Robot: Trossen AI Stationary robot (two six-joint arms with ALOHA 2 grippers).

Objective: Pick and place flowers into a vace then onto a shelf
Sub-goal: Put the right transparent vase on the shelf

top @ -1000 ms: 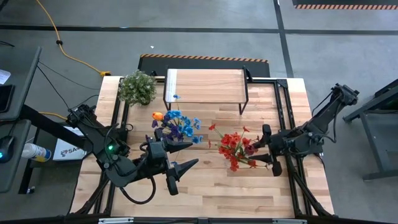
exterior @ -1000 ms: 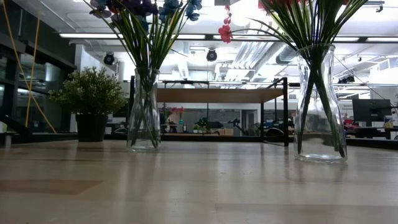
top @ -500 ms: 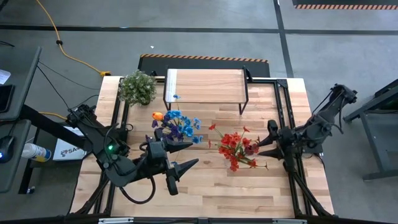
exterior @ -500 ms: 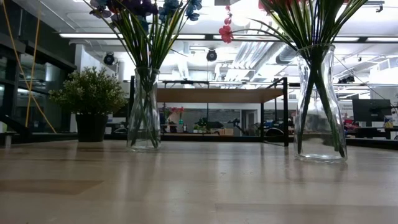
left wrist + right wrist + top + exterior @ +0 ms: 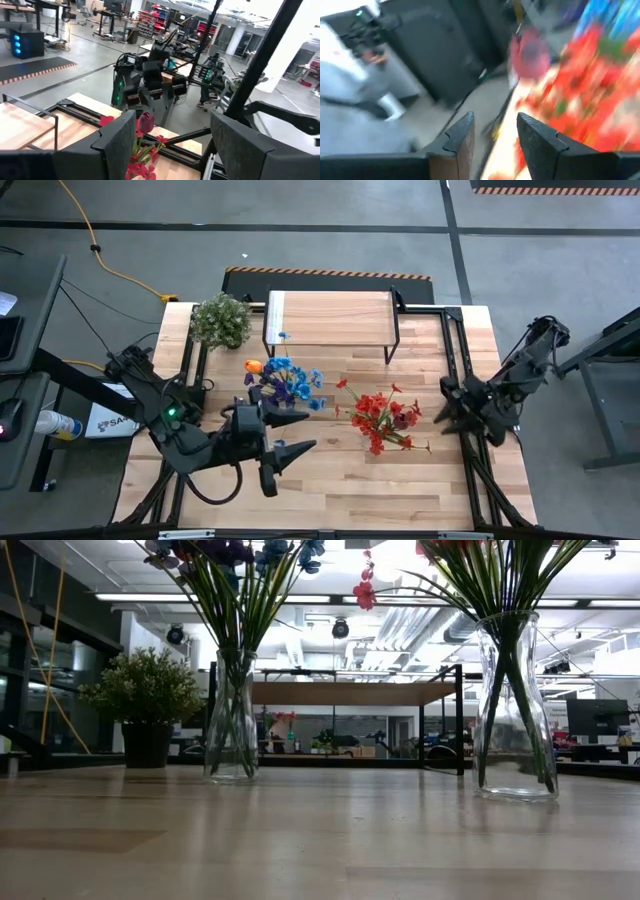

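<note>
Two clear glass vases stand upright on the table, each on its base. One holds the blue, purple and orange flowers [image 5: 285, 380] [image 5: 232, 600]. The other holds the red flowers [image 5: 383, 418] [image 5: 505, 580]. The shelf [image 5: 330, 318] [image 5: 350, 692] stands at the far edge on its black legs. My left gripper [image 5: 292, 436] [image 5: 172, 145] is open, near of the blue bouquet, pointing toward the red flowers. My right gripper [image 5: 443, 408] [image 5: 492, 137] is open at the table's right side, apart from the red flowers.
A bushy pale-green potted plant [image 5: 221, 320] [image 5: 147, 700] stands at the far left corner beside the shelf. Bare wood [image 5: 340, 480] lies near of both vases. Black frame rails [image 5: 455, 350] run along the table's left and right sides.
My right arm has drawn back from beside the red flowers toward the table's right edge, turning as it went. Both vases and their flowers have stayed where they were.
</note>
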